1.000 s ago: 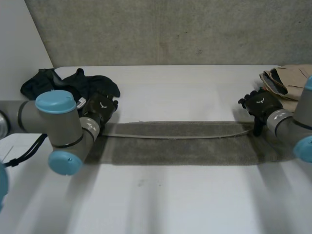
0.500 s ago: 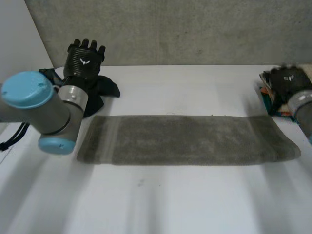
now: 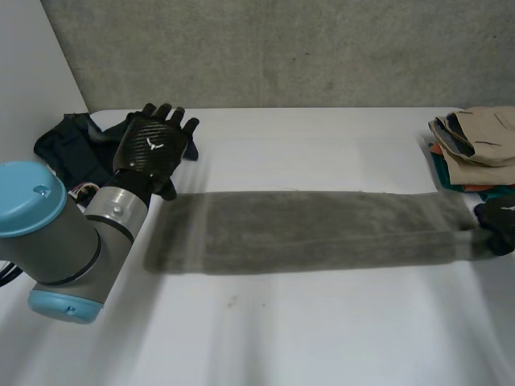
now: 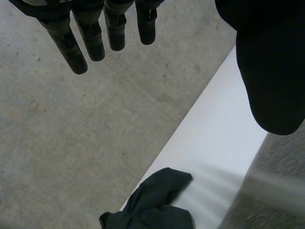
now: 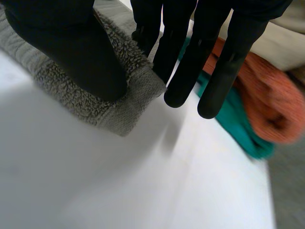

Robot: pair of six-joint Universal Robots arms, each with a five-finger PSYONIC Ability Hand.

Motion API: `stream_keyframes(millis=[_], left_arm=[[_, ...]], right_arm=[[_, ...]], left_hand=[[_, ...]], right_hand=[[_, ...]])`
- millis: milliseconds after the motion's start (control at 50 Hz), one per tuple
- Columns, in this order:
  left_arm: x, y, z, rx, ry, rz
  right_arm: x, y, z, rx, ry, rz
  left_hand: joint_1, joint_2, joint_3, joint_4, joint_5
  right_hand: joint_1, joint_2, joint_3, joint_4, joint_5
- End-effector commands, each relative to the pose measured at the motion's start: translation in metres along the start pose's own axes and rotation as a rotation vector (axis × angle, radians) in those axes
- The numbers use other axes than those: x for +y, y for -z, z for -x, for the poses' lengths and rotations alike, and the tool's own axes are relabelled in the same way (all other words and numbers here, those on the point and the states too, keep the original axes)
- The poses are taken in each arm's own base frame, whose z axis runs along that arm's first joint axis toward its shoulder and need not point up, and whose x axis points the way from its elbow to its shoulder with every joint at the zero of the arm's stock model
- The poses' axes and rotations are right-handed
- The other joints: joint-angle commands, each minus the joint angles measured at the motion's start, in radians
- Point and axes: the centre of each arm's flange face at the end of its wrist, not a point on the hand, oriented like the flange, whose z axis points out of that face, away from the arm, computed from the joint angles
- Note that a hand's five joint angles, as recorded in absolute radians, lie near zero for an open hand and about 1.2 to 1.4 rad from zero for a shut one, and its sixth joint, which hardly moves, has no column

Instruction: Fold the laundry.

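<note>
grey terry towel (image 3: 314, 229), folded into a long narrow strip, lies flat across the middle of the white table (image 3: 322, 330), running from side to side. the black left hand (image 3: 153, 149) is held above the table just past the towel's left end, fingers (image 4: 93, 36) straight and spread, holding nothing. beyond it, at the table's far left corner, sits a crumpled heap of dark clothing (image 3: 68, 145), apart from the towel. the black right hand (image 3: 497, 223) is down at the towel's right end; in its wrist view the thumb (image 5: 81, 52) rests on top of the end corner while the straight fingers (image 5: 186, 71) reach past the corner, above the table, so the hand is relaxed rather than clamped. just beside that end is a stack of folded garments: beige cloth (image 3: 479, 137) on top, orange cloth (image 5: 259, 100) and teal cloth (image 5: 233, 121) beneath.
</note>
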Motion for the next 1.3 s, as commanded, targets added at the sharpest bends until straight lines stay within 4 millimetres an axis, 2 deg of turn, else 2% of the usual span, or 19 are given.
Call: stream_keyframes(millis=[20,80,160,240,400,460,480,580,620,680,700,760,820,900,1020,1060,1120,1200,1300], left_arm=[[-0.018,0.006,0.009,-0.024,-0.001,-0.037],[-0.025,0.01,0.013,-0.036,-0.004,-0.055],[-0.03,0.015,0.018,-0.048,-0.005,-0.06],[-0.03,0.018,0.018,-0.049,-0.005,-0.058],[-0.034,0.023,0.021,-0.057,0.015,-0.067],[-0.035,0.025,0.02,-0.053,0.04,-0.068],[-0.034,0.025,0.02,-0.051,0.045,-0.068],[-0.032,0.025,0.016,-0.04,0.068,-0.062],[-0.032,0.024,0.016,-0.04,0.068,-0.064],[-0.035,0.023,0.014,-0.036,0.068,-0.078],[-0.037,0.022,0.013,-0.034,0.068,-0.083],[-0.046,0.017,0.006,-0.017,0.071,-0.117],[-0.058,0.011,-0.006,0.012,0.075,-0.149],[-0.067,0.01,-0.02,0.048,0.081,-0.177],[-0.067,0.014,-0.04,0.101,0.088,-0.175],[-0.065,0.017,-0.044,0.115,0.089,-0.167],[-0.064,0.018,-0.045,0.117,0.089,-0.161],[-0.064,0.019,-0.043,0.111,0.089,-0.159],[-0.069,0.019,-0.036,0.071,0.09,-0.162]], right_arm=[[-0.006,0.013,-0.069,0.237,0.062,0.03],[-0.006,0.014,-0.088,0.297,0.232,0.056],[-0.018,0.01,-0.082,0.298,0.338,0.014],[-0.089,0.016,0.008,0.16,0.447,-0.32],[-0.161,0.081,0.152,-0.135,0.566,-0.869],[-0.158,0.1,0.199,-0.286,0.583,-0.951],[-0.149,0.111,0.232,-0.392,0.598,-0.985],[-0.121,0.134,0.291,-0.594,0.623,-0.961],[-0.117,0.133,0.291,-0.596,0.618,-0.913],[-0.117,0.128,0.28,-0.542,0.583,-0.799],[-0.12,0.127,0.273,-0.504,0.535,-0.756],[-0.138,0.123,0.243,-0.424,0.402,-0.706],[-0.152,0.113,0.187,-0.336,0.156,-0.637],[-0.125,0.105,0.16,-0.385,-0.081,-0.414],[-0.066,0.096,0.15,-0.394,-0.038,-0.118],[-0.053,0.089,0.144,-0.368,0.005,-0.073],[-0.041,0.075,0.127,-0.272,0.07,-0.035],[-0.059,0.057,0.107,-0.101,0.097,-0.176],[-0.143,0.103,0.14,-0.117,0.137,-0.543]], left_hand=[[0.016,-0.006,-0.007,0.001,-0.018],[0.016,-0.006,-0.007,0.001,-0.018],[0.016,-0.006,-0.007,0.001,-0.018],[0.013,-0.009,-0.01,-0.001,-0.021],[0.013,-0.009,-0.01,-0.001,-0.021],[0.013,-0.009,-0.01,-0.001,-0.021],[0.013,-0.009,-0.01,-0.001,-0.021],[0.013,-0.009,-0.01,-0.001,-0.021],[0.013,-0.009,-0.01,-0.001,-0.021],[0.013,-0.009,-0.01,-0.001,-0.021],[0.013,-0.009,-0.01,-0.001,-0.021],[0.013,-0.009,-0.01,-0.001,-0.021],[0.013,-0.009,-0.01,-0.001,-0.021],[0.013,-0.009,-0.01,-0.001,-0.021],[0.013,-0.009,-0.01,-0.001,-0.021],[0.013,-0.009,-0.01,-0.001,-0.021],[0.013,-0.009,-0.01,-0.001,-0.021],[0.013,-0.009,-0.01,-0.001,-0.021],[0.013,-0.009,-0.01,-0.001,-0.021]], right_hand=[[0.289,0.22,0.211,0.204,0.253],[0.289,0.22,0.211,0.204,0.253],[0.289,0.22,0.211,0.204,0.253],[0.289,0.22,0.211,0.204,0.253],[0.289,0.22,0.211,0.204,0.253],[0.289,0.22,0.211,0.204,0.253],[0.289,0.22,0.211,0.204,0.253],[0.289,0.22,0.211,0.204,0.253],[0.289,0.22,0.211,0.204,0.253],[-0.913,-0.982,-0.991,-0.998,-0.949],[-0.933,-1.001,-1.01,-1.018,-0.969],[-0.933,-1.001,-1.01,-1.018,-0.969],[-0.933,-1.001,-1.01,-1.018,-0.969],[-0.933,-1.001,-1.01,-1.018,-0.969],[-0.933,-1.001,-1.01,-1.018,-0.969],[-0.707,-0.775,-0.784,-0.792,-0.743],[0.199,0.131,0.122,0.114,0.163],[0.289,0.22,0.211,0.204,0.253],[0.289,0.22,0.211,0.204,0.253]])
